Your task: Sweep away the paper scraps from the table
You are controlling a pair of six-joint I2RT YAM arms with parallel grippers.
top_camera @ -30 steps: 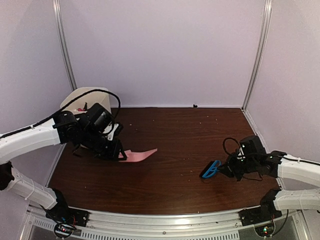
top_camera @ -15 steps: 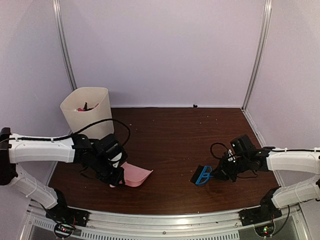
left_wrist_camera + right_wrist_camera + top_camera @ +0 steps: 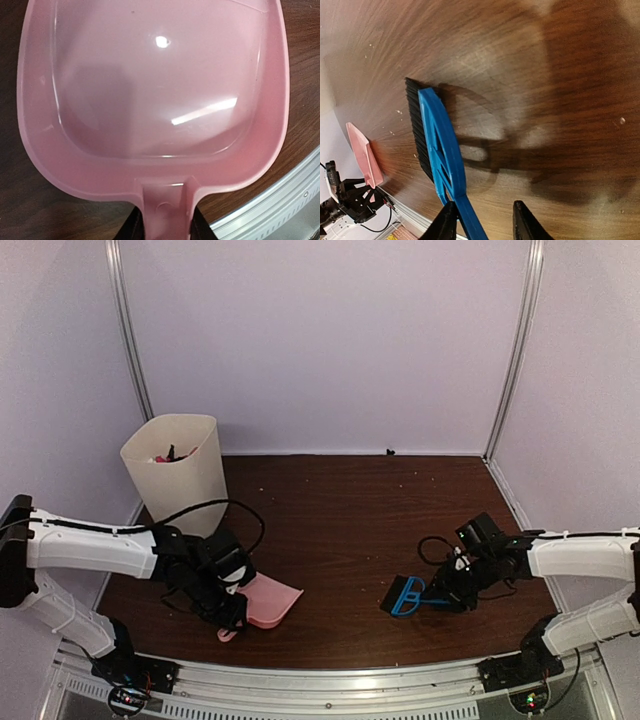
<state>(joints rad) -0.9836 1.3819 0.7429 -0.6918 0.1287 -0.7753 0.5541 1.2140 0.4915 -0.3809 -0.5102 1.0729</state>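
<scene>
Coloured paper scraps (image 3: 166,455) show only inside the white bin. The table (image 3: 340,510) carries just tiny pale specks. My left gripper (image 3: 228,618) (image 3: 165,227) is shut on the handle of the pink dustpan (image 3: 272,598) (image 3: 155,90), which lies low at the near left and holds nothing. The blue hand brush (image 3: 405,595) (image 3: 437,135) lies on the wood at the near right, bristles to the left. Around its handle stands my right gripper (image 3: 440,592) (image 3: 485,220), open: the handle rests against one finger and the other is well apart.
A white bin (image 3: 178,480) stands at the back left beside the wall. The silver rail (image 3: 330,680) (image 3: 280,210) runs along the near edge, close under the dustpan. Purple walls and metal posts enclose the table.
The left arm brought the dustpan down from beside the bin to the near edge. The right gripper carried the brush a little left, then opened, and the brush now rests on the table.
</scene>
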